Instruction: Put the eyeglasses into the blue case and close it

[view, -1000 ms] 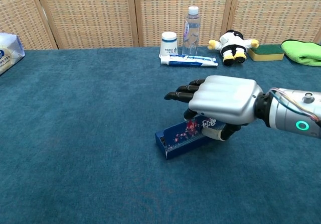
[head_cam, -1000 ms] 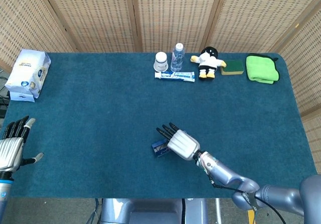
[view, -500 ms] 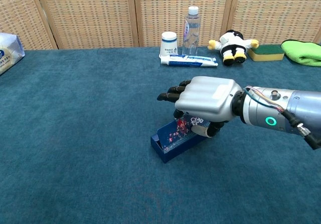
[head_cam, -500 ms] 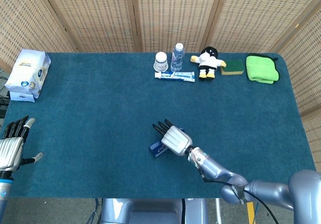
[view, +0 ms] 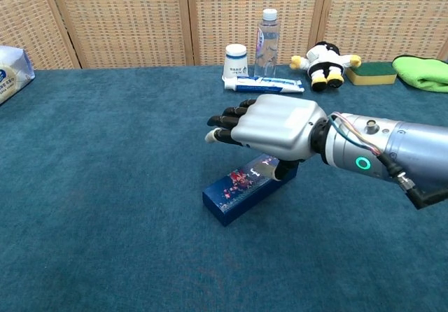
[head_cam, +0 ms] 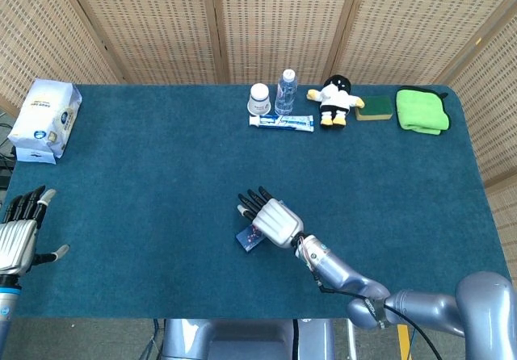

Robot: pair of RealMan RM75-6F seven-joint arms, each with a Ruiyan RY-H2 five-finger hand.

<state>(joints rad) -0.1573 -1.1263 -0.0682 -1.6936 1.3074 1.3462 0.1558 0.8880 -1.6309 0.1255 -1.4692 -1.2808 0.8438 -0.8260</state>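
Under the right hand (view: 274,127) (fingers spread), blue case (view: 241,187) shut, lying diagonal, near-left to far-right.

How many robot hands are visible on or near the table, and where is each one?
2. The right hand is above the blue case near the table's middle; the left hand is at the table's near left edge, seen only in the head view.

Far table (head_cam: 161,174) edge: paper cup (head_cam: 258,98), water bottle (head_cam: 285,91), toothpaste box (head_cam: 281,122), plush toy (head_cam: 334,99), sponge (head_cam: 374,108), green cloth (head_cam: 423,110). Tissue pack (head_cam: 44,119) at left edge.
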